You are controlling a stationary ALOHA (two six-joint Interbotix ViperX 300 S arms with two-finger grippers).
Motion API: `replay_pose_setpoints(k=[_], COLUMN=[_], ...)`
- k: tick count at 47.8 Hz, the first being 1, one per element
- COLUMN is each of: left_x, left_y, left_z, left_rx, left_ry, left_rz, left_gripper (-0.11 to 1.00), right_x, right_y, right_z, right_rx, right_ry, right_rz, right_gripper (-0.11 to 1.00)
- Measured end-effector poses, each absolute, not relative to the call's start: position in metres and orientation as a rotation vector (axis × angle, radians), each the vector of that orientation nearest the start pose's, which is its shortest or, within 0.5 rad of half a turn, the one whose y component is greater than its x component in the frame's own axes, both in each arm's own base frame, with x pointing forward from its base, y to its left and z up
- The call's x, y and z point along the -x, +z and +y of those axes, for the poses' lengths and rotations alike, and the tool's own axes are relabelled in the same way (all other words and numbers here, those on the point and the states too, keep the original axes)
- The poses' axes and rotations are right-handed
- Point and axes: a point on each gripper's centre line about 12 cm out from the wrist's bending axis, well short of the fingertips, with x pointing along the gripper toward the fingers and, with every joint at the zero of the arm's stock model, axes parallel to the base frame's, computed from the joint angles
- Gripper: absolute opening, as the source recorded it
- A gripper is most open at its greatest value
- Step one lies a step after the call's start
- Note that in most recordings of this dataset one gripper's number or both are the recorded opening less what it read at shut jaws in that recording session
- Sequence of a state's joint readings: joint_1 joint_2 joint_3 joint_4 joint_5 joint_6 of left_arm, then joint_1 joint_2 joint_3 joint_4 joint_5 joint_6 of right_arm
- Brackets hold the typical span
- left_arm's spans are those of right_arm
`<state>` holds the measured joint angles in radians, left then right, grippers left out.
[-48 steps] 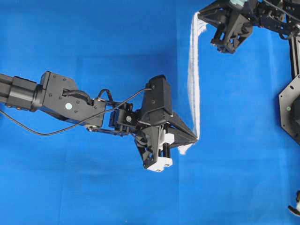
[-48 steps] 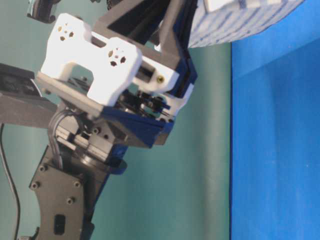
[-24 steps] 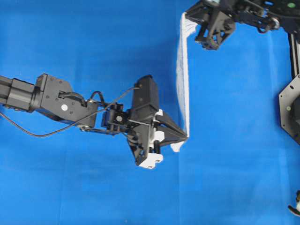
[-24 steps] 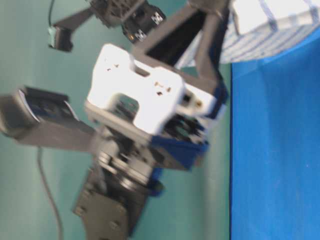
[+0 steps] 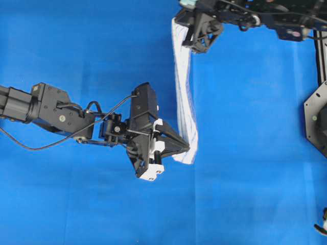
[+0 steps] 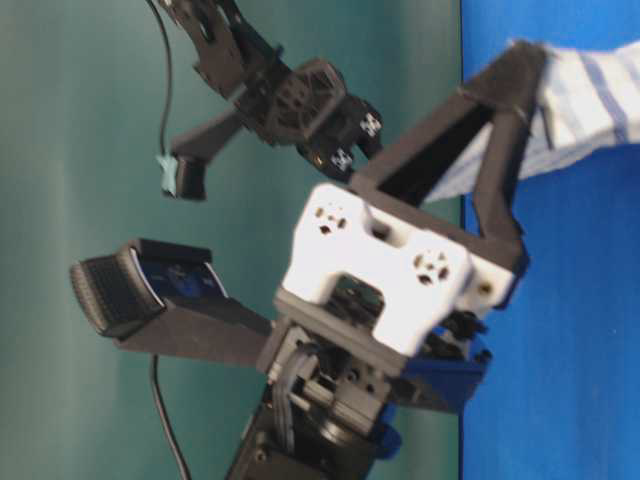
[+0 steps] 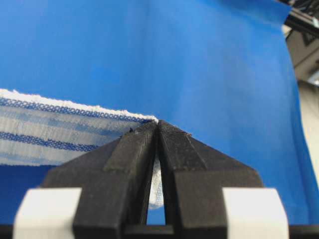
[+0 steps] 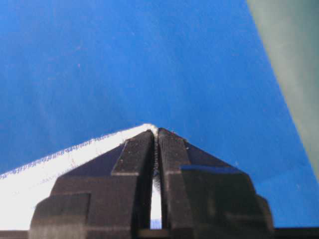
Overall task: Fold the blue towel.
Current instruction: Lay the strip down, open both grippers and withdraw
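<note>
The blue towel (image 5: 183,92), white with thin blue stripes, hangs stretched edge-on between both grippers above the table. My left gripper (image 5: 188,149) is shut on its near corner; in the left wrist view the striped cloth (image 7: 55,132) runs off to the left of the pinched fingertips (image 7: 157,125). My right gripper (image 5: 180,23) is shut on the far corner at the top of the overhead view, and the right wrist view shows the white edge (image 8: 55,159) leading into its closed tips (image 8: 156,130). The table-level view shows the towel (image 6: 590,100) trailing from the left gripper's fingers (image 6: 510,120).
The solid blue table covering (image 5: 76,46) spreads under everything. A black arm base (image 5: 317,117) stands at the right edge of the overhead view. A teal wall (image 6: 100,120) backs the table-level view.
Both grippers have carried the towel leftward across the table, staying shut on its corners. The right gripper has moved further left than the left one, so the towel now slants.
</note>
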<state>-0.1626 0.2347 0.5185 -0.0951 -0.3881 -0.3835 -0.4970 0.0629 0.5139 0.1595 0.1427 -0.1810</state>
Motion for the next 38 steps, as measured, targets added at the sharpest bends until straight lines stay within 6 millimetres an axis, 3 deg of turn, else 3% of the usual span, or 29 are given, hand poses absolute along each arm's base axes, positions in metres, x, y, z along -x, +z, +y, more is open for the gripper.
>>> replay_pose_setpoints(k=[10,26,31,38], left_x=[-0.441,-0.434,-0.431,-0.428], left_y=[0.153,0.147,0.144,0.144], left_z=[-0.067,-0.074,-0.073,-0.072], left_rx=[0.447,0.446,0.444,0.444], left_ry=[-0.018,-0.027,-0.024,-0.022], left_rz=[0.406,0.429,0.438,0.442], left_gripper=[0.03,0.39,0.45,0.44], right_x=[-0.382,-0.398,-0.405,-0.409], right_y=[0.174,0.168,0.166,0.166], right_z=[-0.202,-0.204,-0.202,-0.199], right_rx=[-0.162,-0.151,-0.136,-0.109], right_ry=[-0.439,-0.424,-0.41,-0.392], right_rz=[0.713,0.715,0.72,0.722], right_gripper=[0.03,0.06,0.27,0.71])
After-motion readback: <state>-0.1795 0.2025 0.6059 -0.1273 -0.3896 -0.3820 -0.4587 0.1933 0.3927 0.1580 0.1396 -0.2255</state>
